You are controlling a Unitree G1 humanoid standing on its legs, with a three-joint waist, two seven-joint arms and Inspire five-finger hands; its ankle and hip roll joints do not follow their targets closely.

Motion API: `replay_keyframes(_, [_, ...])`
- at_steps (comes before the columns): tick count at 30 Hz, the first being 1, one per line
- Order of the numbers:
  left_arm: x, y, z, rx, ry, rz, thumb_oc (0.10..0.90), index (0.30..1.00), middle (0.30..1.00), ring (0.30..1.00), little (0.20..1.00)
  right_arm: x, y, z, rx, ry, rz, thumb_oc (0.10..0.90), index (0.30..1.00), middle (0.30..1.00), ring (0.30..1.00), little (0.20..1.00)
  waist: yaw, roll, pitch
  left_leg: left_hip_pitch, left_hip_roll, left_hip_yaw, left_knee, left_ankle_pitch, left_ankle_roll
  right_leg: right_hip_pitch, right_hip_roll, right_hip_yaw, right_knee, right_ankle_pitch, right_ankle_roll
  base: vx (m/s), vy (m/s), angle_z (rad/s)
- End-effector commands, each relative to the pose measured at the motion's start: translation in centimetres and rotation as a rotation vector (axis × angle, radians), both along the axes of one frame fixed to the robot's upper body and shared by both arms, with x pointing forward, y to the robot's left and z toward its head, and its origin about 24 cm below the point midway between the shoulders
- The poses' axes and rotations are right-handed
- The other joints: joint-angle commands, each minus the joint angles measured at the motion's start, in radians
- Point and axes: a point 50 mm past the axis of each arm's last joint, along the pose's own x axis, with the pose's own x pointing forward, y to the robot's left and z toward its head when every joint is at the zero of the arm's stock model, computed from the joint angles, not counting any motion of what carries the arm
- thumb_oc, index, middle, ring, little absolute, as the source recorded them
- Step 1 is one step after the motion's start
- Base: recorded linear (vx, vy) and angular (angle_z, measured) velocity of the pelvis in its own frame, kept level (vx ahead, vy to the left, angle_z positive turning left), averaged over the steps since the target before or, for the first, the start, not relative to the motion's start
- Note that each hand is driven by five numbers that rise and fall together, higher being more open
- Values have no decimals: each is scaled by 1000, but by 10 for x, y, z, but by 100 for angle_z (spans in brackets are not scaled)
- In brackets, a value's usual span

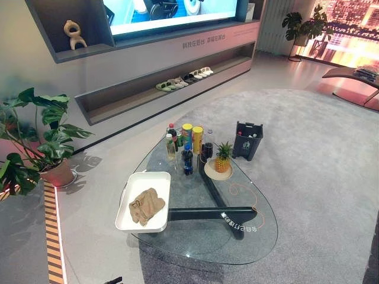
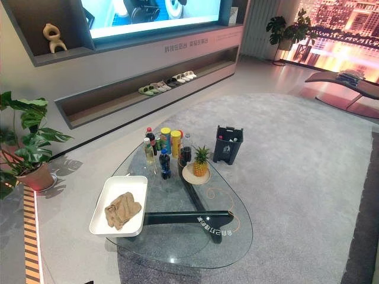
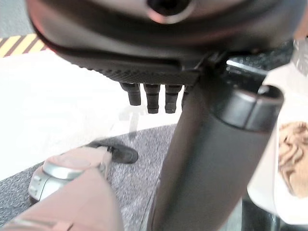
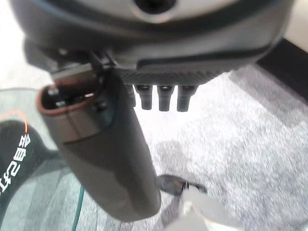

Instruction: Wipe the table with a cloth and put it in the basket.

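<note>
Glass-top bench [image 1: 195,236], rounded triangular shape, dark base visible through the top, standing on grey carpet [image 1: 320,177]. On it: white tray [image 1: 137,220] at the left edge, overhanging slightly, with a crumpled tan cloth [image 1: 145,206] inside. Far end: cluster of bottles [image 1: 187,158] and two yellow cans [image 1: 192,137], touching or just beside each other. Pineapple [image 1: 222,157] on a small plate [image 1: 211,171] right of them. Thin orange cord [image 1: 244,195] loops on the glass near the right edge. Dark bin [image 1: 247,141] on the carpet just past the bench.
</note>
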Motion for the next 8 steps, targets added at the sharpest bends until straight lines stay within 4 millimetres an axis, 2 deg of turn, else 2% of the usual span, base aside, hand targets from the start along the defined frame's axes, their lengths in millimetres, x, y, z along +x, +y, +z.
replay_keyframes(1, [19,4,4,23,-33,-10,800,900,900,900,900,14,-9,5,-12,-13,-10,800,900,900,900,900,3,12,22,46,-75,19,5,-95,49,-1,33,-39,44,-12,-1,0,0,0])
replay_keyframes(8, [18,-1,2,15,-27,-9,800,900,900,900,900,9,-5,3,16,28,34,800,900,900,900,900,-3,17,26,45,-73,23,5,-95,46,-2,29,-38,38,-7,2,0,0,0])
